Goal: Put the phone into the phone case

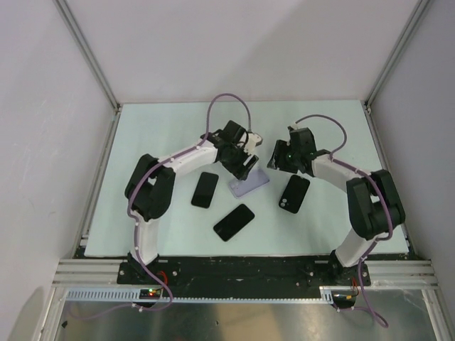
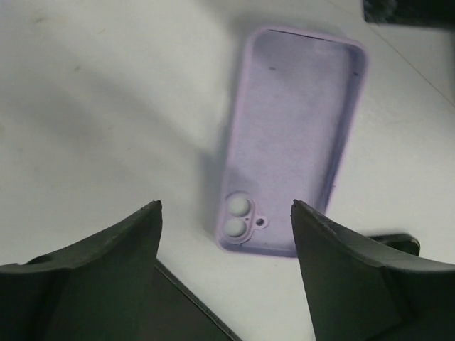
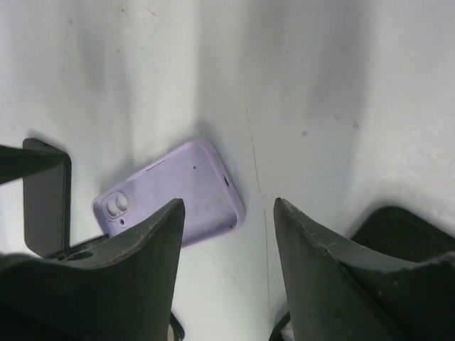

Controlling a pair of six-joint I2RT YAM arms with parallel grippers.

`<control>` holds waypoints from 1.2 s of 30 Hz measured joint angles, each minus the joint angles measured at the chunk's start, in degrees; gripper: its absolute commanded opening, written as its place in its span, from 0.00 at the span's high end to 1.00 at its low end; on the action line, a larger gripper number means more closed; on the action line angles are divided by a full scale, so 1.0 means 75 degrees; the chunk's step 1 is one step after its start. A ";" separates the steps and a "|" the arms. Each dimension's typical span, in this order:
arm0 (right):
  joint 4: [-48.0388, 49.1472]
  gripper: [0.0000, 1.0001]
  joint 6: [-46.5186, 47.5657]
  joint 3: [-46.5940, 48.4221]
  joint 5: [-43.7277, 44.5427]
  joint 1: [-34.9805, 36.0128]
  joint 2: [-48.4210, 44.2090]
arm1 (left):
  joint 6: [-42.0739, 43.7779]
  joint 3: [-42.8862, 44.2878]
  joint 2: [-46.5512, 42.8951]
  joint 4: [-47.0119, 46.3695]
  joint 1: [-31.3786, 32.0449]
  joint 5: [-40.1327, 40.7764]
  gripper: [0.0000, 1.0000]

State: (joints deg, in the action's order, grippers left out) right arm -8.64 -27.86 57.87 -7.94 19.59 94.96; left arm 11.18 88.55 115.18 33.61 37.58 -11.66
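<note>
**Q:** Where is the phone case (image 1: 249,183)?

**A:** Flat on the table (image 1: 163,128), with bare surface along both its long edges. My left gripper (image 1: 245,165) and right gripper (image 1: 279,158) hover above it, jaws spread and empty. Three black phones (image 1: 205,190) (image 1: 234,222) (image 1: 294,193) lie nearby, uncased.

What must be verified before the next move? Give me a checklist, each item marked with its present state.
1. Phone case empty, open side up: ok.
2. Case free of both grippers: ok.
3. Left gripper open, holding nothing: ok.
4. Right gripper open, holding nothing: ok.
5. A phone in a grip: not ok; left phone, middle phone and right phone all lie loose.
6. Which phone fits the case: cannot tell.
</note>
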 measured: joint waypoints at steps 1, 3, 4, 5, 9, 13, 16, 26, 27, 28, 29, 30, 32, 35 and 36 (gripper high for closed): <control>0.0026 0.41 0.0111 0.0090 -0.0090 0.0006 0.0154 | -0.0277 -0.0012 -0.0015 -0.0044 -0.0067 0.0108 0.22; 0.0029 0.41 0.0323 0.0294 -0.0248 0.0035 0.0458 | -0.0941 -0.0207 -0.0125 -0.0216 -0.0146 0.0507 0.25; 0.0023 0.42 0.0414 0.0385 -0.0289 0.0055 0.0583 | -0.1425 -0.0423 -0.0256 -0.0309 -0.0172 0.0810 0.29; 0.0023 0.42 0.0533 0.0519 -0.0338 0.0090 0.0764 | -0.1935 -0.0682 -0.0434 -0.0358 -0.0192 0.1148 0.33; -0.0076 0.47 0.0851 0.0801 -0.0414 0.0221 0.1201 | -0.3963 -0.1818 -0.1341 -0.0431 -0.0157 0.2127 0.38; -0.0393 0.57 0.1148 0.1125 -0.0289 0.0393 0.1530 | -0.5572 -0.2763 -0.2221 -0.0650 -0.0026 0.2643 0.39; -0.0565 0.65 0.1276 0.1262 -0.0149 0.0542 0.1652 | -0.6368 -0.3244 -0.2704 -0.0822 0.0023 0.2859 0.40; -0.1139 0.89 0.1311 0.1547 0.0758 0.0970 0.1912 | -0.7711 -0.4269 -0.3905 -0.1102 0.0026 0.3226 0.37; -0.1218 0.94 0.1247 0.1565 0.0863 0.0979 0.1912 | -0.7787 -0.4380 -0.4030 -0.1119 0.0023 0.3270 0.37; -0.1265 0.97 0.1207 0.1577 0.0909 0.0979 0.1912 | -0.7851 -0.4456 -0.4121 -0.1128 0.0023 0.3287 0.37; -0.1329 0.98 0.1102 0.1594 0.1003 0.0979 0.1912 | -0.7906 -0.4538 -0.4226 -0.1137 0.0023 0.3316 0.37; -0.1399 0.99 0.0959 0.1609 0.1064 0.0976 0.1912 | -0.7968 -0.4610 -0.4325 -0.1137 0.0020 0.3343 0.37; -0.1495 1.00 0.0592 0.1623 0.1204 0.0985 0.1912 | -0.8052 -0.4712 -0.4476 -0.1151 0.0017 0.3363 0.37; -0.1612 1.00 -0.0003 0.1629 0.1454 0.1072 0.1888 | -0.8157 -0.4782 -0.4639 -0.1160 -0.0017 0.3401 0.36; -0.1679 1.00 -0.0230 0.1626 0.1582 0.1113 0.1868 | -0.8172 -0.4797 -0.4672 -0.1172 -0.0023 0.3404 0.35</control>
State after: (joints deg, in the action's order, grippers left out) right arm -21.23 -29.58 70.06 3.92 27.94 108.97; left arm -50.11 52.58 80.14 24.82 37.41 13.87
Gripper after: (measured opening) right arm 0.011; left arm 0.632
